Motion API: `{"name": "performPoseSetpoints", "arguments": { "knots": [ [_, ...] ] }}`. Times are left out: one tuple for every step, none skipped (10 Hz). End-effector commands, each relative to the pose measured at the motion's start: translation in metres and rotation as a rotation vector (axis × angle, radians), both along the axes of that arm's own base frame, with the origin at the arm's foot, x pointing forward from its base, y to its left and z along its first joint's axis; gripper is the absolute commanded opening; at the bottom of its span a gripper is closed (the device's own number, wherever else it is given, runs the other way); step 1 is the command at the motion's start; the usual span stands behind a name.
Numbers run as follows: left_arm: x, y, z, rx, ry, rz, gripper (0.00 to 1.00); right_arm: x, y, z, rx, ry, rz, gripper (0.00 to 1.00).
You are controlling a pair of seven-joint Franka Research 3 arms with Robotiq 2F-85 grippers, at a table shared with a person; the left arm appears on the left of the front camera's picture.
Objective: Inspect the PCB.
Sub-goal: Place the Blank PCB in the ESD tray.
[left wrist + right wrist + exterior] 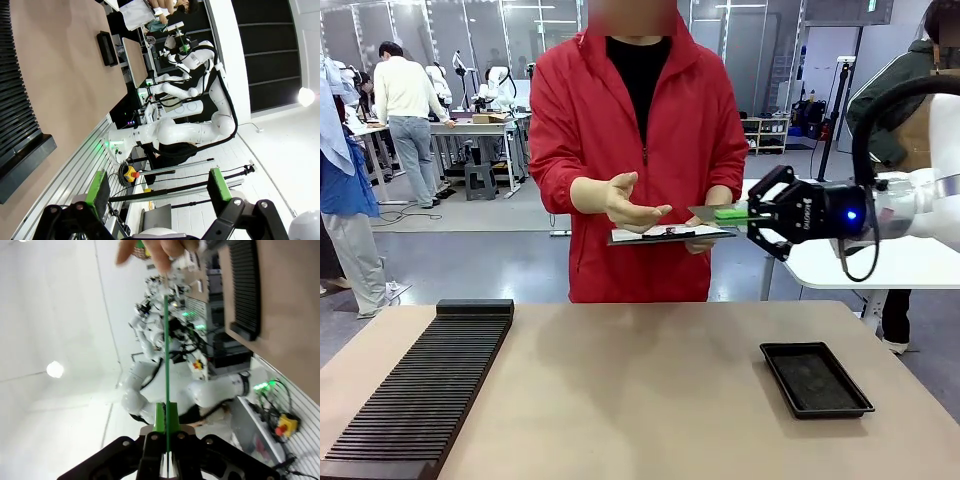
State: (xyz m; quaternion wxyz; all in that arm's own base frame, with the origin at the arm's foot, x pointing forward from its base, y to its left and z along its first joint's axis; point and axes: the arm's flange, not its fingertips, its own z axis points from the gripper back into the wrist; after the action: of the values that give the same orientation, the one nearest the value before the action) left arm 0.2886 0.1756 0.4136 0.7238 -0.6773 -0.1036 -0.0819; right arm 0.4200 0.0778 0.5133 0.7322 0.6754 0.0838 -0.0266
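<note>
Edgewise, thin green PCB [165,350] pinched by right claw [165,415].

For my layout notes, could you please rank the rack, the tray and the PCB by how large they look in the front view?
Largest: rack, by far.
Next: tray.
Smallest: PCB, but it is nearly edge-on and farther off, clamped in the right pincer, so its rank is unsure.
</note>
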Motion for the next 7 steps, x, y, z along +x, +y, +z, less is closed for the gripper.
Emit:
{"name": "performPoseSetpoints", "arguments": {
  "knots": [
    [-0.001,0.000,0.003,0.007,-0.009,-0.003,1.00,-0.014,-0.053,-0.011,-0.012,-0.084,0.035,0.03],
    [-0.001,0.000,0.003,0.007,-0.009,-0.003,1.00,-0.021,-0.084,-0.019,-0.010,-0.139,0.026,0.03],
    [-0.001,0.000,0.003,0.007,-0.009,-0.003,1.00,-0.030,-0.118,-0.032,-0.022,-0.165,0.012,0.03],
    [-0.001,0.000,0.003,0.007,-0.009,-0.003,1.00,-0.039,-0.147,-0.043,-0.024,-0.180,0.003,0.03],
    [-0.001,0.000,0.003,0.007,-0.009,-0.003,1.00,-0.049,-0.175,-0.054,-0.028,-0.199,-0.018,0.03],
    [-0.001,0.000,0.003,0.007,-0.009,-0.003,1.00,-0.061,-0.201,-0.066,0.000,-0.229,-0.028,0.03],
    [-0.001,0.000,0.003,0.007,-0.009,-0.003,1.00,-0.076,-0.225,-0.080,0.002,-0.251,-0.067,0.03]
  ]
}}
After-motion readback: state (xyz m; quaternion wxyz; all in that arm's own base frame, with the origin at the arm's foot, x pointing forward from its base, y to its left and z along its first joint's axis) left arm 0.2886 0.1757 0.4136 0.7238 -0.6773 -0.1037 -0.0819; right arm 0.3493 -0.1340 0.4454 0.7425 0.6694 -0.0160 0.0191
